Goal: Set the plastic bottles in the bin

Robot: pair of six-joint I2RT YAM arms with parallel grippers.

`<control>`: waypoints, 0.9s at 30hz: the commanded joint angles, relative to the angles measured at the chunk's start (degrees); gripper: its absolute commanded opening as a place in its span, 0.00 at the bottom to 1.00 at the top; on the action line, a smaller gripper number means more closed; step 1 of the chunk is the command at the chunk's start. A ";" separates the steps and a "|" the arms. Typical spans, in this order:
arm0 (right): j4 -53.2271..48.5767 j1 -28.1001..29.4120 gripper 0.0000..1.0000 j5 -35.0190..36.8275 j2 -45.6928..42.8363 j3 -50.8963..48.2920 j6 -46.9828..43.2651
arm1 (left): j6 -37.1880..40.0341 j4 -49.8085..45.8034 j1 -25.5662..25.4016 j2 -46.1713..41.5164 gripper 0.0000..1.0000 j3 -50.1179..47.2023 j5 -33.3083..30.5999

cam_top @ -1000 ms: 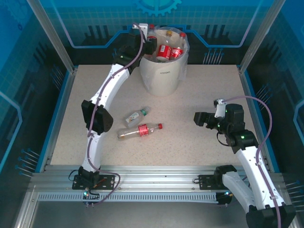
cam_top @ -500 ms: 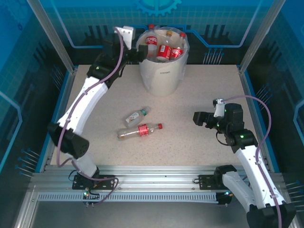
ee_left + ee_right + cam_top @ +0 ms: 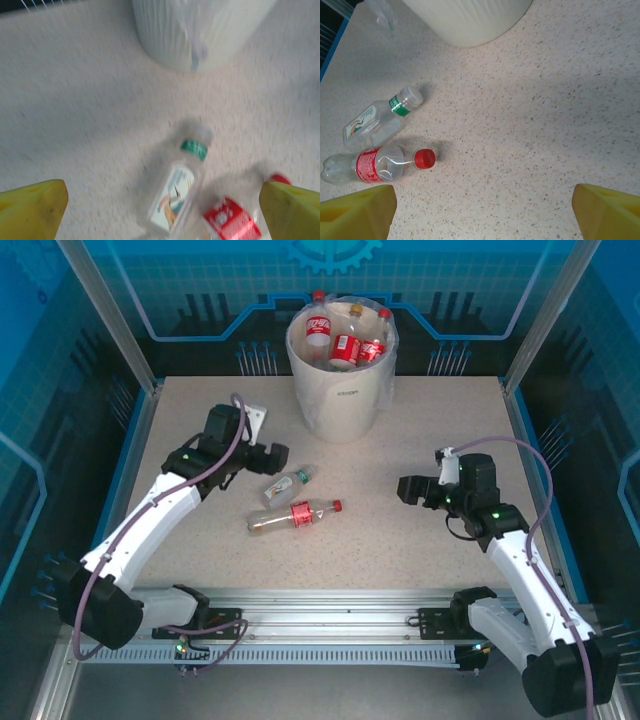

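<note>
- The red-capped bottle [image 3: 295, 517] and the green-banded bottle [image 3: 287, 483] are lying together, awaiting pickup.
- The left gripper [image 3: 277, 456] is hovering beside them, jaws spread, likely for a grasp; the right gripper [image 3: 407, 488] is waiting, equally spread.
- The bin [image 3: 345, 405] is standing beyond, holding other bottles [image 3: 345, 342].

Robot lab test cell, not a home: speckled tabletop [image 3: 420, 440] boxed in by alu frame posts [image 3: 106, 310] & blue see-thru panels [image 3: 200, 280] w/ gear graphic [image 3: 330, 252]. Slotted alu rail [image 3: 330, 605] along near edge carries arm bases [image 3: 190, 620].
</note>
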 commanded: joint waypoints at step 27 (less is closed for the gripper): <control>1.34 4.05 0.92 1.81 1.10 -0.93 -0.05 | 6.74 0.18 -2.81 30.99 0.99 4.73 1.28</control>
